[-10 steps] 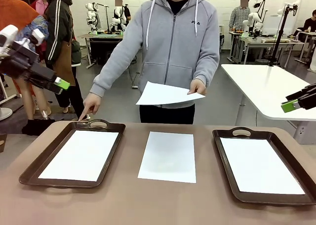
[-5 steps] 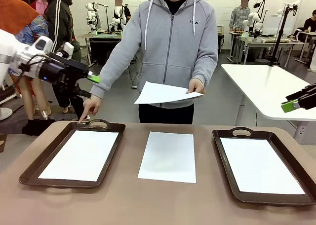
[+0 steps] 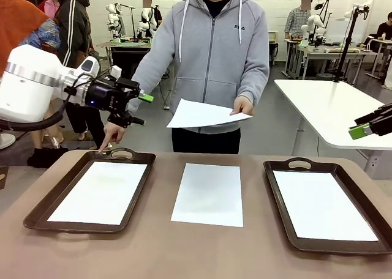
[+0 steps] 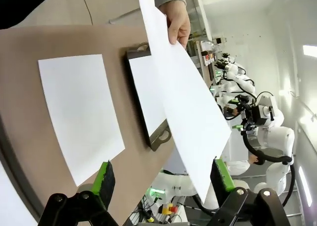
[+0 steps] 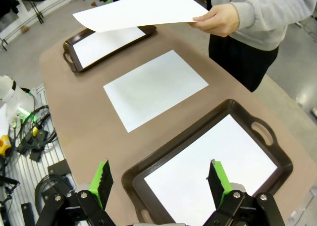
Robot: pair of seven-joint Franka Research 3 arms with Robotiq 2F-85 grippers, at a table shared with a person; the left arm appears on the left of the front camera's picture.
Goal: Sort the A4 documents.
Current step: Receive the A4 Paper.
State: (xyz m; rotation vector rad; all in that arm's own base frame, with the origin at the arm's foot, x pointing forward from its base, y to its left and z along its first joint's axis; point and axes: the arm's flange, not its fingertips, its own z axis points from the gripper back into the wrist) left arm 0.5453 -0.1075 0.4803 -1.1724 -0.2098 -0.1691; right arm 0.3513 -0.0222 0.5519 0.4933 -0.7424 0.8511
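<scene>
Handover step: held sheet not yet taken.
Front: my left gripper [image 3: 142, 109], fingers spread, upper left, faces the sheet [image 3: 205, 115] in the person's hand [image 3: 244, 106], centre. Left wrist: sheet ahead, centre to lower right, untouched. Right wrist: my right gripper [image 5: 161, 179] spread above the right tray [image 5: 130, 175], bottom. Next, I judge: left advances and pinches the sheet's edge.

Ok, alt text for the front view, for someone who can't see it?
A person across the table holds out a white sheet and points at the left tray; the open left gripper hovers by that hand. Another sheet lies between two brown trays, each holding one.
</scene>
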